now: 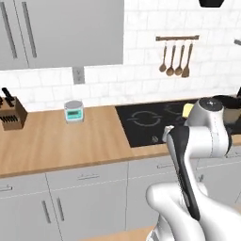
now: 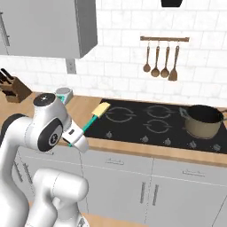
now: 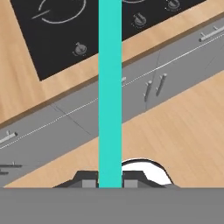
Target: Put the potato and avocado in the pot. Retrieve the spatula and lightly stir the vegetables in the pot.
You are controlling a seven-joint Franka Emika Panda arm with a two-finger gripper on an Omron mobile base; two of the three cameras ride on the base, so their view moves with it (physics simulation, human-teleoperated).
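Hand view: gripper (image 3: 110, 183) clamped on spatula (image 3: 110, 87) handle | right base view: pot (image 2: 203, 120) on stove | no legible writing

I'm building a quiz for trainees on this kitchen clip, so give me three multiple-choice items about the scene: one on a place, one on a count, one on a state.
1. Where does the pot stand?
A. On the right end of the black cooktop
B. On the wooden counter beside the knife block
C. On the floor

2. How many wooden utensils hang from the wall rail?
A. Two
B. Four
C. Six

3. What is the gripper doing?
A. Hanging open with nothing in it
B. Shut on the spatula
C. Shut on a pot handle

Answers:
1. A, as the right base view shows the pot on the cooktop's right end.
2. B, as four brown utensils hang in a row below the rail.
3. B, as the hand view shows the teal handle rising from between the fingertips, and the right base view shows the pale blade held above the cooktop's left edge.
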